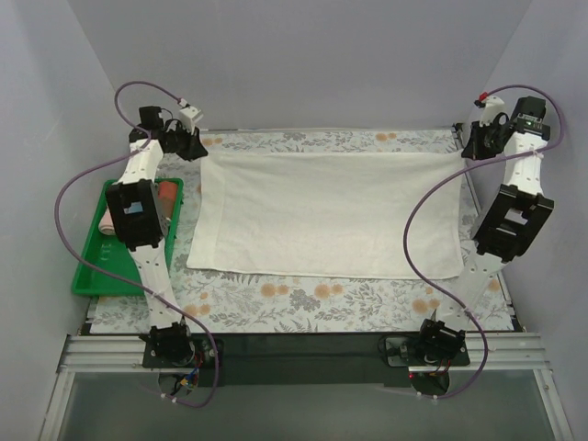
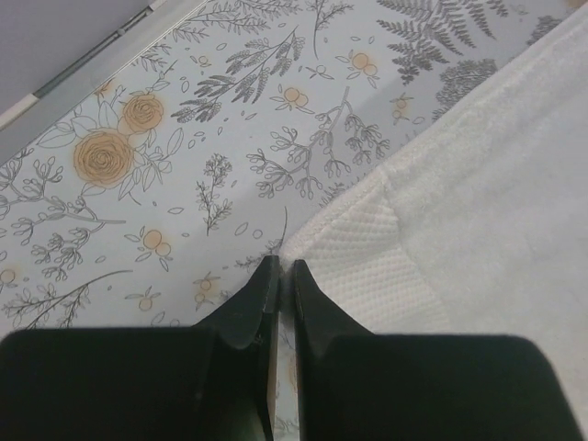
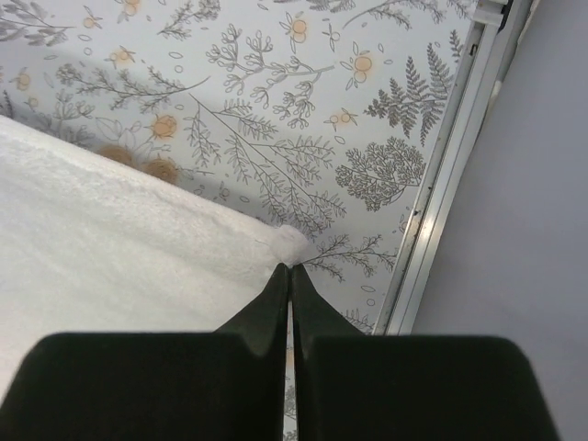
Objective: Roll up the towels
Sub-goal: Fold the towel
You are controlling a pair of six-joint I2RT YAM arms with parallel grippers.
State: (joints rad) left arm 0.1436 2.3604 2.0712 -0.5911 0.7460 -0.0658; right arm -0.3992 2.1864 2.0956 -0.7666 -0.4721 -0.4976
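The long cream-white towel (image 1: 326,213) is spread out over the floral table, its far edge held up off it by both grippers. My left gripper (image 1: 195,145) is at its far left corner, and in the left wrist view (image 2: 286,265) the jaws are shut on the tip of that corner (image 2: 303,241). My right gripper (image 1: 473,147) is at the far right corner, and in the right wrist view (image 3: 290,268) it is shut on the bunched corner tip (image 3: 292,243). The salmon-pink towel (image 1: 168,192) lies rolled in the green tray (image 1: 96,271), partly hidden by my left arm.
The green tray stands at the left edge of the table, with a paler pink bundle (image 1: 110,220) at its left side. A metal rail (image 3: 441,193) runs along the table's right edge. Grey walls enclose the back and both sides.
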